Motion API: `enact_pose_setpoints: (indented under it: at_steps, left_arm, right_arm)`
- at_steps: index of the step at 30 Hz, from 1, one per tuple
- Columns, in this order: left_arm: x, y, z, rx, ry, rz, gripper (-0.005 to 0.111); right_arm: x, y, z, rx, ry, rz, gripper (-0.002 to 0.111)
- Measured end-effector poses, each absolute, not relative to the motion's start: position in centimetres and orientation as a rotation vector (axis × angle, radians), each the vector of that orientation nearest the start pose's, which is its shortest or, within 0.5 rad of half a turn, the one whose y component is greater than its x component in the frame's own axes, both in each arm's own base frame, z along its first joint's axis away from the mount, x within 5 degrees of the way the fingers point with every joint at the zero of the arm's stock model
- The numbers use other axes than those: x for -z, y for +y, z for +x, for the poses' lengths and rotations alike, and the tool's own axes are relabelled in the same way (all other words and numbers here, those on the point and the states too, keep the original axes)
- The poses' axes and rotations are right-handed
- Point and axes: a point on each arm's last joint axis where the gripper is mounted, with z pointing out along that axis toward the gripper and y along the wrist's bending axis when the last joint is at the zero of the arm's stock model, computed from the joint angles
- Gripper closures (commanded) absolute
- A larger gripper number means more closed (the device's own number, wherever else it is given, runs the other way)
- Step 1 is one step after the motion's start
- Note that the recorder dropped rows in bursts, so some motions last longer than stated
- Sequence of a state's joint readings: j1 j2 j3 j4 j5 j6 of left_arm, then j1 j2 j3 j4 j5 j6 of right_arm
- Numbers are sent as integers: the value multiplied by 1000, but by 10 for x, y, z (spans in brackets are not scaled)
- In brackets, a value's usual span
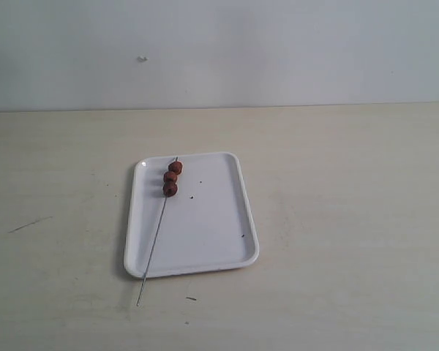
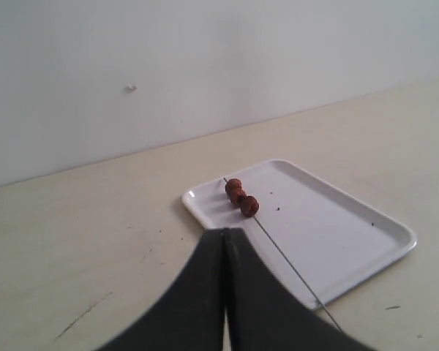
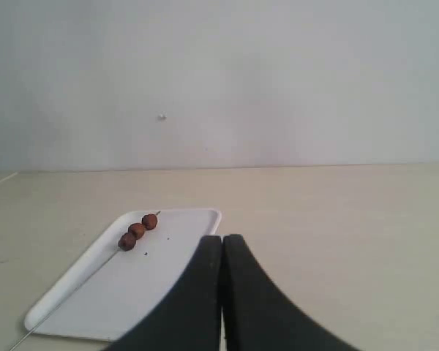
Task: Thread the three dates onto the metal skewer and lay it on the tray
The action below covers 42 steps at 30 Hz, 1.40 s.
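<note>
Three reddish-brown dates sit in a row on the thin metal skewer. The skewer lies along the left side of the white tray, and its near end sticks out over the front rim onto the table. Neither arm shows in the exterior view. My left gripper is shut with nothing in it, back from the tray's left edge. My right gripper is also shut and empty, off to the tray's right.
The tray rests on a pale beige table in front of a plain white wall. A dark scratch mark lies on the table at the left. A few dark specks dot the tray.
</note>
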<state>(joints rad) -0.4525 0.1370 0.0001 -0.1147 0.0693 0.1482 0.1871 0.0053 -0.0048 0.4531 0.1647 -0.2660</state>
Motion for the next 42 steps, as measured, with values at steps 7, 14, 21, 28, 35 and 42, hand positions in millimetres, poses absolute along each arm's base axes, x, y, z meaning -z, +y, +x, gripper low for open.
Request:
enact_pose_setpoints:
  at_steps: [7,14,21,28,35,42]
  left_arm:
    - [-199,-23,62,240,1653,322,107]
    - [-196,-3,61,18,1690,62,107]
    - [-197,6,59,-102,1677,-68,107]
    - [-197,7,59,-110,1677,-77,107]
    - [-197,7,59,-110,1677,-77,107]
    - [-197,7,59,-110,1677,-77,107]
  right_arm:
    - [-201,17,54,-344,1642,-57,108]
    - [-201,17,54,-344,1642,-57,108]
    - [-201,17,54,-344,1642,-56,108]
    - [-201,17,54,-346,1642,-55,108]
    - [-201,17,54,-346,1642,-55,108]
    - [-201,17,54,-337,1642,-55,108]
